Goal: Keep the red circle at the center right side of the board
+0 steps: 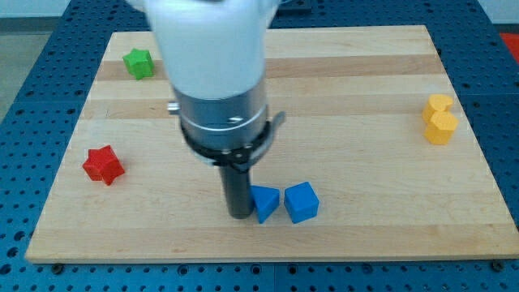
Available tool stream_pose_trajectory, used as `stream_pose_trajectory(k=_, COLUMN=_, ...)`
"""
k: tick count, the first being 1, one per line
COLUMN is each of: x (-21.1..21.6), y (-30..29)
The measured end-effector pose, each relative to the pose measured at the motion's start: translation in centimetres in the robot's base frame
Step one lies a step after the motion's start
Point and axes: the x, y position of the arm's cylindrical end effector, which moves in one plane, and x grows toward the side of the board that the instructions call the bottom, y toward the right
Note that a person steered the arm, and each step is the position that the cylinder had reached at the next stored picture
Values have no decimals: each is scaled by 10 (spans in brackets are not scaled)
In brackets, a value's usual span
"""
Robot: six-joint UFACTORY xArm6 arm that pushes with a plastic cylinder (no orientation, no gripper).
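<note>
No red circle shows in the camera view; the arm's body may hide it. My tip (pixel 239 215) rests on the wooden board (pixel 365 89) near the view's bottom centre, touching the left side of a blue triangle block (pixel 265 203). A blue cube (pixel 301 202) sits just right of the triangle. A red star block (pixel 103 165) lies at the view's left. A green star block (pixel 139 62) lies at the view's top left. A yellow heart-like block (pixel 439 118) sits at the view's right, about mid-height.
The arm's white and grey body (pixel 215 73) covers the board's upper middle. A blue perforated table (pixel 24 162) surrounds the board on all sides.
</note>
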Motion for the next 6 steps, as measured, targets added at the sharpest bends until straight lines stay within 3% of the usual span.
stream_pose_trajectory(k=2, x=-4, y=17)
stream_pose_trajectory(k=6, x=-75, y=11)
